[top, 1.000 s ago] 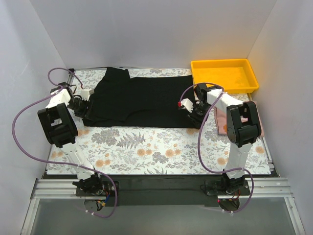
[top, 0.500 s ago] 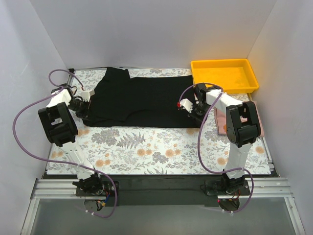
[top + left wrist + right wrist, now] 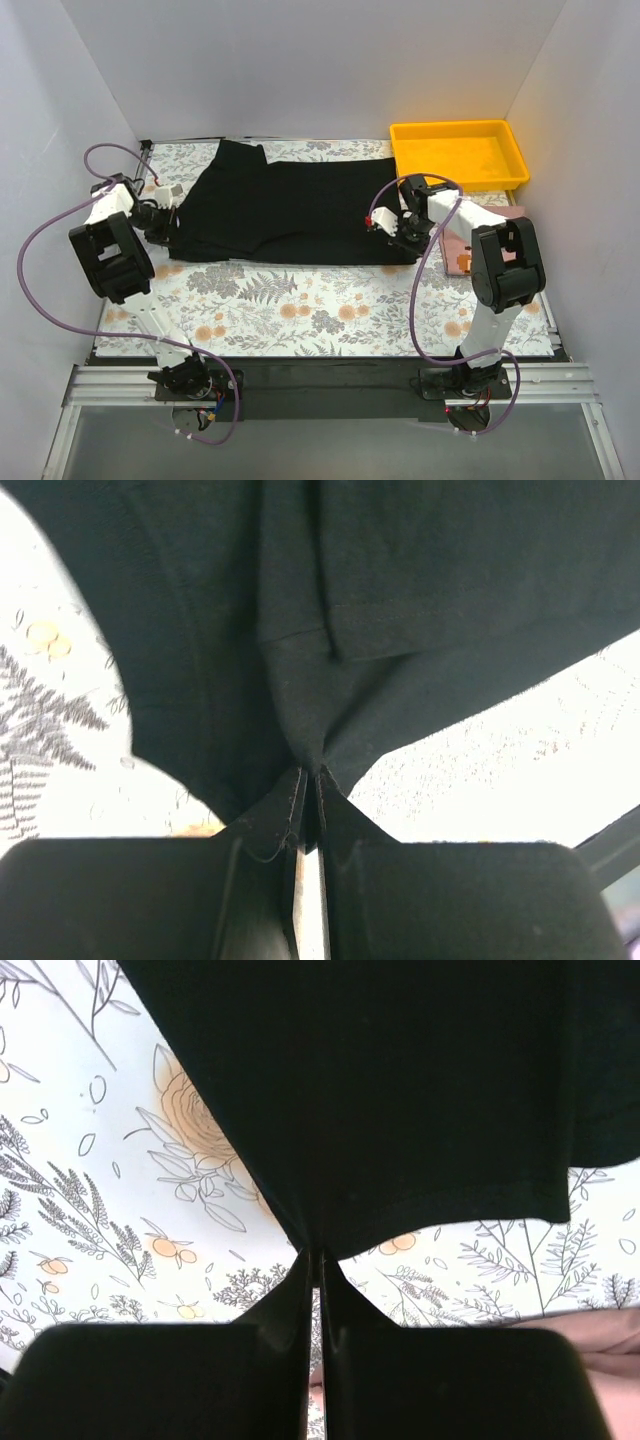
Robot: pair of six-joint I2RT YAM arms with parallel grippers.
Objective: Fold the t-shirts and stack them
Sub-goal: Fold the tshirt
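The right arm hides most of the folded pink t-shirt just in front of the tray [image 3: 458,128]; the black t-shirt [image 3: 290,208] lies spread on the table [image 3: 300,300] left of the tray; the left pincer [image 3: 308,778] is clamped on its far edge, the right pincer [image 3: 315,1257] on its tray-side hem.

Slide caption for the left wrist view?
Left hand shut on a pinched fold of the black t-shirt, floral table cover beneath.
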